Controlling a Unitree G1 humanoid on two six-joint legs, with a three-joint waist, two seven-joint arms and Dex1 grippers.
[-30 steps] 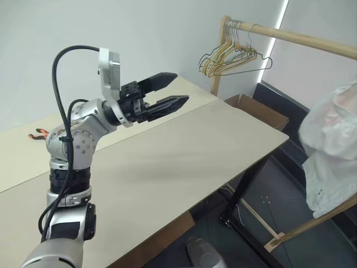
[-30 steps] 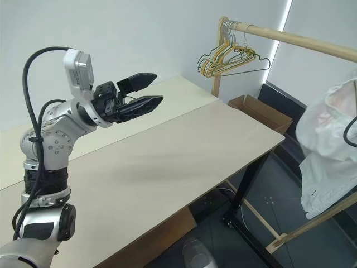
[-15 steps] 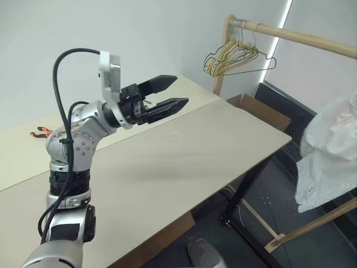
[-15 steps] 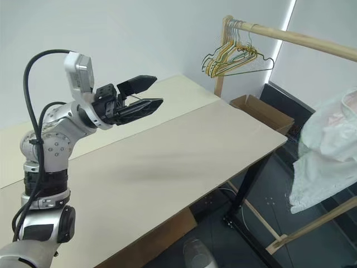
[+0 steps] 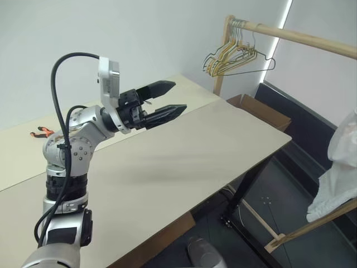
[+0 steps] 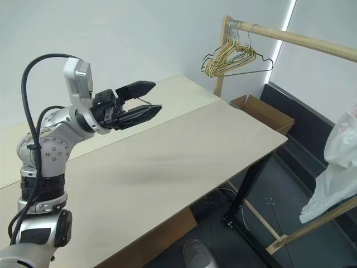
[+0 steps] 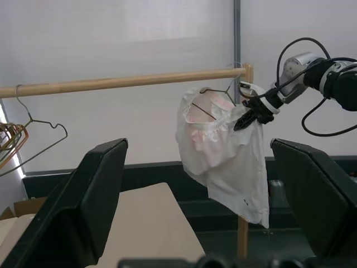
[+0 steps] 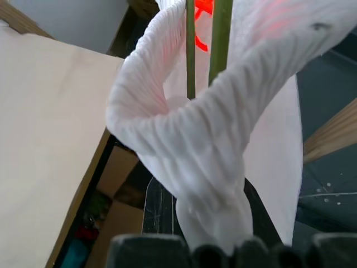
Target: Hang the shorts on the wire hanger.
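Observation:
The white shorts (image 7: 223, 151) hang bunched beside the wooden rail (image 7: 111, 82), their pinkish waistband gathered around the thin dark wire hanger (image 7: 207, 105). The hanger's hook rises close under the rail; I cannot tell whether it rests on it. My right gripper (image 7: 245, 119) is shut on the waistband cloth (image 8: 189, 145), with two wires of the hanger (image 8: 191, 50) running through the opening. In the left eye view the shorts (image 5: 341, 167) show at the far right edge. My left gripper (image 5: 178, 96) is open and empty, held above the table (image 5: 184, 162) and pointing toward the rail.
A bunch of yellowish and tan hangers (image 5: 234, 56) hangs at the rail's far end (image 5: 301, 36). A cardboard box (image 5: 256, 109) sits on the floor behind the table. A red-handled tool (image 5: 40, 132) lies at the table's far left. The rack's lower beam (image 5: 312, 223) runs along the floor.
The shorts have swung to the right, mostly past the edge of the head views, and hang narrower. The left arm has stayed in place with its gripper open.

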